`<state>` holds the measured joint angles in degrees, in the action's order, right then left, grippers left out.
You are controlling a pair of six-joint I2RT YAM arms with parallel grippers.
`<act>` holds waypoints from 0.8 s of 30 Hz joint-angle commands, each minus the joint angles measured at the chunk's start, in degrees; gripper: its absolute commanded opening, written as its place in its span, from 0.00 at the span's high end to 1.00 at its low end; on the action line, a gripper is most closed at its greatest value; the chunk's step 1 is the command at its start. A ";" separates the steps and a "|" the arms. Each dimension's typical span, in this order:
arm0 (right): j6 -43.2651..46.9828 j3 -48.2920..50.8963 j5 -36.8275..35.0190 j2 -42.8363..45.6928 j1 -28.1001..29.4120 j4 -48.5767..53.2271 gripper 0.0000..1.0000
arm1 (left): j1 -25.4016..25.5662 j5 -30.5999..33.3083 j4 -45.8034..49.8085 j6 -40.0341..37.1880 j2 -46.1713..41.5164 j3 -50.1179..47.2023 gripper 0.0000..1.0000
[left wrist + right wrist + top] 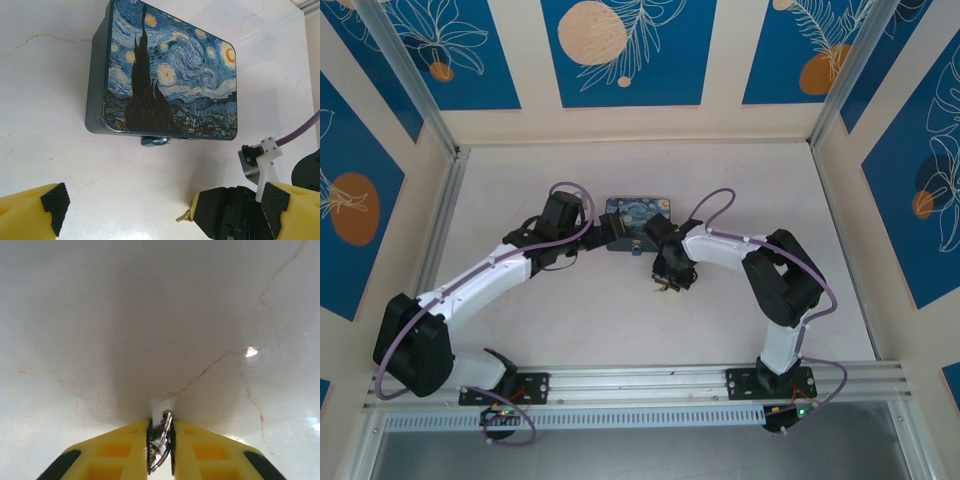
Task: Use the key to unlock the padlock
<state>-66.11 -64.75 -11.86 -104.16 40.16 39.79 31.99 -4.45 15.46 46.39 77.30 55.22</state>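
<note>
The right gripper [161,426] has its yellow fingers pressed together on the thin silvery metal key [161,445]. The key stands edge-on between the pads, one end poking out toward twelve o'clock over the white marbled table [150,315]. Which end is pinched I cannot tell. I judge the key light, stiff and slick, so it could pivot or slip under side load. A hold on its flat head, with the blade left free, would suit best.

The left gripper [164,202] is spread wide and holds nothing. At its twelve o'clock the tiny dark blue padlock [156,141] sits against the six o'clock edge of the rectangular Starry Night tin box [170,75]. Being so small and light, the padlock will probably shift when the key pushes in, so steadying its body by the sides seems wise.
</note>
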 commanded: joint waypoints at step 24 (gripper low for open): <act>3.92 12.87 3.88 19.83 -3.14 -9.27 1.00 | -0.52 -5.77 -2.86 4.46 0.13 -0.91 0.00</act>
<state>-62.33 -52.97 -10.02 -85.93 37.65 31.35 31.97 -8.19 14.48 49.32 77.32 54.96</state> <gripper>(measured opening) 0.034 0.999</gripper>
